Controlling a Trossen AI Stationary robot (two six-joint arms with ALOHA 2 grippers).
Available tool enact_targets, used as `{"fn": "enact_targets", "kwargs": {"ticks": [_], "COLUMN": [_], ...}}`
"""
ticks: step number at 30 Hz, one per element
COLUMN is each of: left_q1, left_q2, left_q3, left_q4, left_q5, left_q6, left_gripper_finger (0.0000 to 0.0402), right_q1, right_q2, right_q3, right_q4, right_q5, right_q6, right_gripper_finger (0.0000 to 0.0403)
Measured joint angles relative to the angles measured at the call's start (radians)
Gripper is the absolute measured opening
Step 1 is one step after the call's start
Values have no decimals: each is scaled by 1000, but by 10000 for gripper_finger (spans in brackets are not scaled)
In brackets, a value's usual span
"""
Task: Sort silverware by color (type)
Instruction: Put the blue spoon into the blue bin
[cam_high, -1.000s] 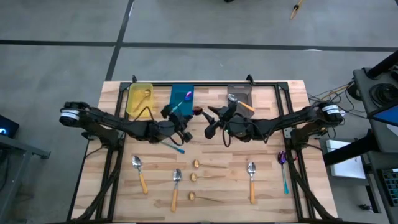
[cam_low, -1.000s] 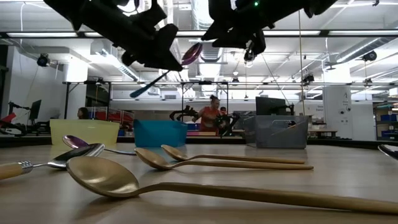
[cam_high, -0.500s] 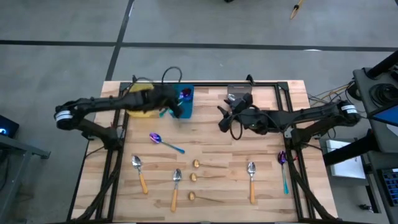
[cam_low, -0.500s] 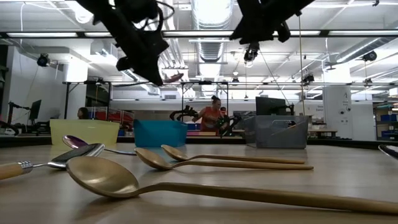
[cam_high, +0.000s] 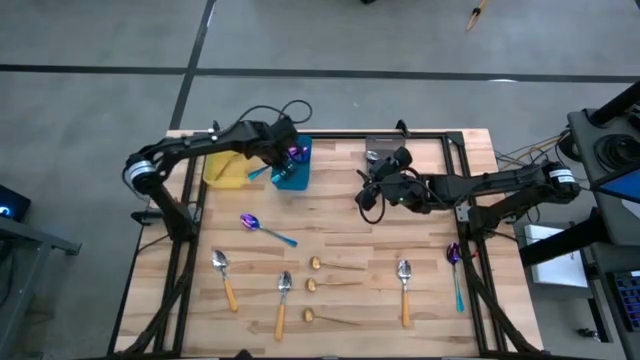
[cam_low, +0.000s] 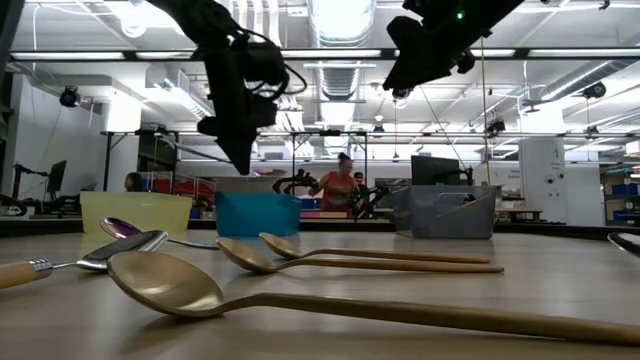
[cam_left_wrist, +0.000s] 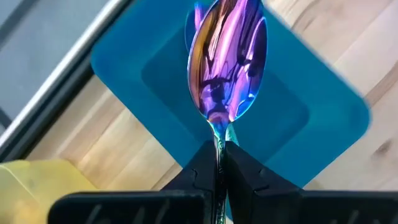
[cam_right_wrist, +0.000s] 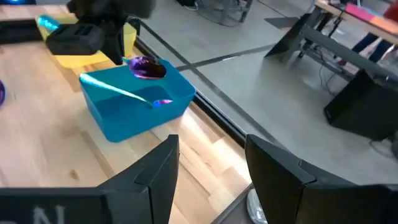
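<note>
Silverware here is light, stiff, slick: my left tool (cam_left_wrist: 219, 163) pinches a purple spoon (cam_left_wrist: 229, 62) by its neck; right tool (cam_right_wrist: 208, 163) gapes empty.

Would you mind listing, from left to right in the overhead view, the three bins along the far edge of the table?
Yellow bin → blue bin, with the left gripper holding a purple spoon over it → grey bin, the right gripper beside it.

Robotics lab: workbenches, monitors, ceiling ducts
</note>
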Motion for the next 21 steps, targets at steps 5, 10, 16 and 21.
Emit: {"fn": "enact_targets", "kwargs": {"ticks": [5, 10, 16, 21], "left_q1": [3, 19, 27, 28], "left_q2": [84, 158, 207, 225], "left_q3": [62, 120, 164, 164], "left_q4": [-55, -85, -105, -92], "left_q5": [4, 47, 44, 45], "left_q6": [-19, -20, -27, -47], "left_gripper_finger": [0, 0, 0, 4], "right_q1": [0, 0, 0, 0], "right_q2": [0, 0, 0, 0], "right_q3": [0, 0, 0, 0], "right_q4": [-8, -29, -34, -36], "right_q5": [0, 0, 26, 36], "right_q6": [-22, -39, -47, -48], "right_gripper_finger": [176, 176, 176, 176]}}
